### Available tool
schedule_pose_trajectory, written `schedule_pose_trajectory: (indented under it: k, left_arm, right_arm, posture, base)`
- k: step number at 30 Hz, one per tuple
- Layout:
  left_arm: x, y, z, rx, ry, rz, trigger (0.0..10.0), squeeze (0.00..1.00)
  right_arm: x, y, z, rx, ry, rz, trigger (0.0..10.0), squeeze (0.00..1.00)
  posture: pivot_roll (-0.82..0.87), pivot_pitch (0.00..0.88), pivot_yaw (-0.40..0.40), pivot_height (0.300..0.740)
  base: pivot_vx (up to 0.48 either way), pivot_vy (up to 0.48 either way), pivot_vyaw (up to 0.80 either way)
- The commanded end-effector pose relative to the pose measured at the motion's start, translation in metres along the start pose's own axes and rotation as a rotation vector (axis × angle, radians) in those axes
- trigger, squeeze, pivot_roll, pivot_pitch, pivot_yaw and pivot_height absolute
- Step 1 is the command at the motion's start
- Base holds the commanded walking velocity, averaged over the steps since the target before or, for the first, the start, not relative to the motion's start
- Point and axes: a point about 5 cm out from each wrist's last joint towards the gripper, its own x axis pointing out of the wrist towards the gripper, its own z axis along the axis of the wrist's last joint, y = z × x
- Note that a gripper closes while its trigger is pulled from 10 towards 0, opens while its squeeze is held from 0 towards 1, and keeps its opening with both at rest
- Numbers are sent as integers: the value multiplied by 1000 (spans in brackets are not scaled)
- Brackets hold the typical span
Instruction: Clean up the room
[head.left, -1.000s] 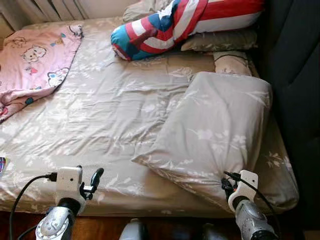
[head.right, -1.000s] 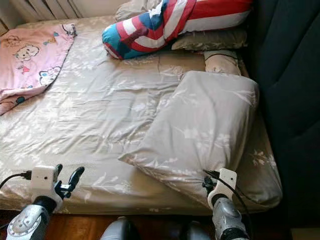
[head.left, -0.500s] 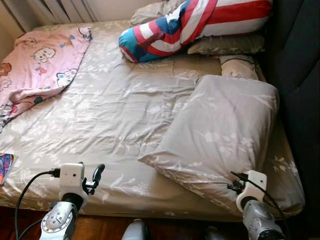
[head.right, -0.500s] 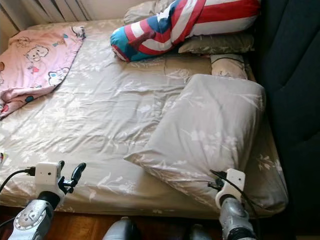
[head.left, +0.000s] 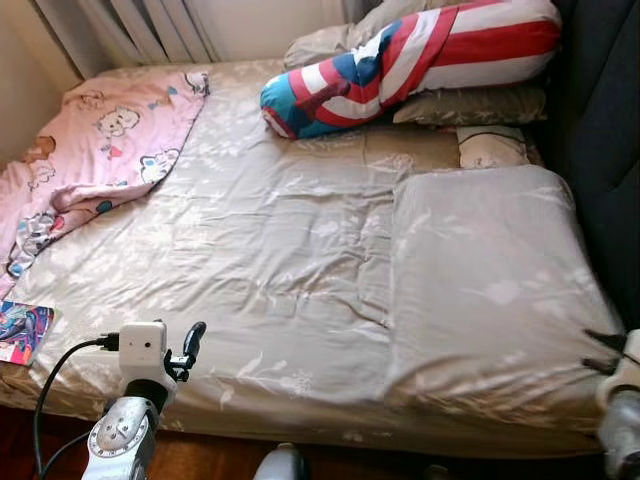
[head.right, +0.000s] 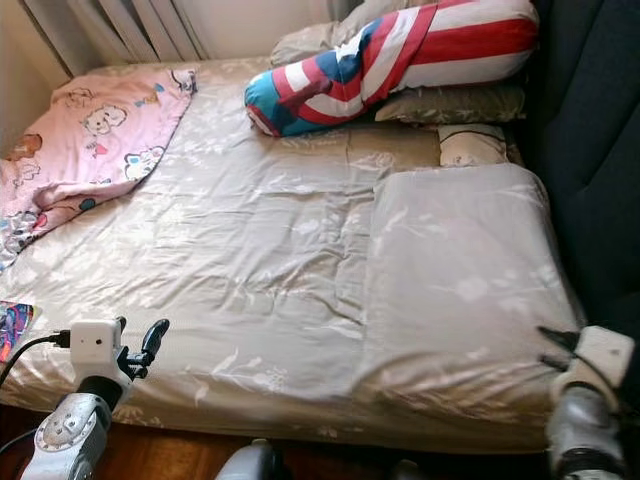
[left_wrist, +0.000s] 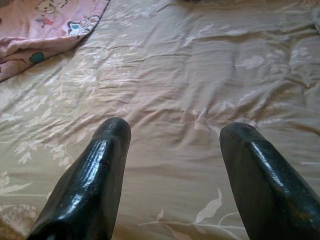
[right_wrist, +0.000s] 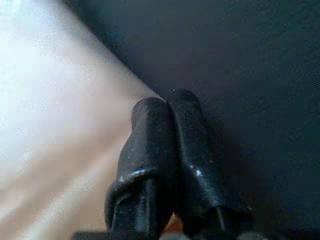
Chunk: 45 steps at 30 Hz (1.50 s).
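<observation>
no readable text, labels, brands or numbers on anything

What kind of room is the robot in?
Most likely a bedroom. There is a wide bed with a beige flowered cover, a stack of pillows at its head, and a pink cartoon blanket lying over one corner.
</observation>
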Motion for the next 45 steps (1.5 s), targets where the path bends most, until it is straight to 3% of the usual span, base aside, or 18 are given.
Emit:
schedule_pose_trajectory:
  k: [1,3,4,5,6,13,16,20,31,34,39,45]
  left_arm:
    - [-3,8,-4,32,13,18,10000,0]
    - [-3,8,-4,33,14,18,10000,0]
    - [-4,8,-5,33,15,17,10000,0]
    - [-4,8,-5,33,15,17,10000,0]
    - [-4,8,-6,32,17,17,10000,0]
    - [-3,7,-7,29,20,15,10000,0]
    - [-1,3,-12,13,37,16,10000,0]
    - [-2,1,-23,-31,67,45,10000,0]
    - [-4,3,-36,-79,114,77,10000,0]
    - [-7,1,-46,-92,155,84,10000,0]
    - [-15,-2,-72,-116,270,106,10000,0]
    - [-22,-7,-97,-110,401,102,10000,0]
  right_arm:
    - [2,-5,7,5,-23,-26,0,0]
    - [2,-4,6,1,-17,-20,0,0]
    - [1,-2,5,-9,-9,-11,627,0]
    - [1,-1,3,-15,-5,-6,627,0]
    - [-1,3,-1,-16,9,5,10000,0]
    - [-5,14,-9,18,18,43,10000,0]
    - [-27,71,-13,46,-79,395,10000,0]
    - [-50,102,-34,87,-64,569,10000,0]
    - [-63,117,-49,67,-23,626,10000,0]
    - [-70,122,-61,54,19,644,10000,0]
    - [-89,120,-106,-20,170,661,10000,0]
    - [-98,116,-123,-16,229,677,10000,0]
  posture:
    - [32,84,85,678]
    - [31,84,85,678]
    - [30,86,84,678]
    - [31,86,84,678]
    - [36,89,85,678]
    - [38,92,83,678]
    - [29,94,73,678]
    - [21,87,62,678]
    - [13,74,41,683]
    - [6,62,42,693]
    - [10,11,25,718]
    - [-8,0,17,740]
  base:
    - [0,0,0]
    - [0,0,0]
    - [0,0,0]
    - [0,0,0]
    - [0,0,0]
    - [0,0,0]
    - [0,0,0]
    - [0,0,0]
    - [0,0,0]
    - [0,0,0]
    - [0,0,0]
    - [0,0,0]
